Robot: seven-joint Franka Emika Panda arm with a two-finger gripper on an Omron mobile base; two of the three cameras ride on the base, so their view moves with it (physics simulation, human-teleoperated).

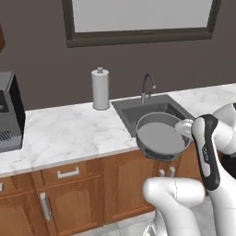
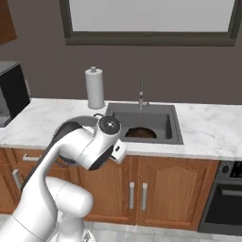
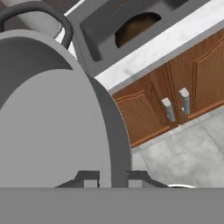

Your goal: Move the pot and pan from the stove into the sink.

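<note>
Marble bench (image 1: 64, 131) carries a dark sink (image 2: 163, 137) with the brown pan (image 2: 140, 133) lying inside. Just in front of its near edge, the tool (image 3: 113, 177) grips the grey pot (image 1: 161, 138) by its rim, tilted, off the bench.

Pot (image 1: 161, 136): grey metal, matt and smooth inside, with a dark loop handle (image 3: 39, 17). Pan (image 2: 140, 133): dark brown, dull finish. Sink (image 2: 163, 113): dark grey, matt basin; faucet (image 1: 147, 86) of slim polished metal. Desk (image 1: 69, 131): white marble with grey veining, smooth. Cabinets (image 2: 165, 189): brown wood, satin, with silver metal pulls. Paper roll (image 1: 100, 88): white, matt. Floor (image 3: 183, 153): grey mottled tile.
</note>
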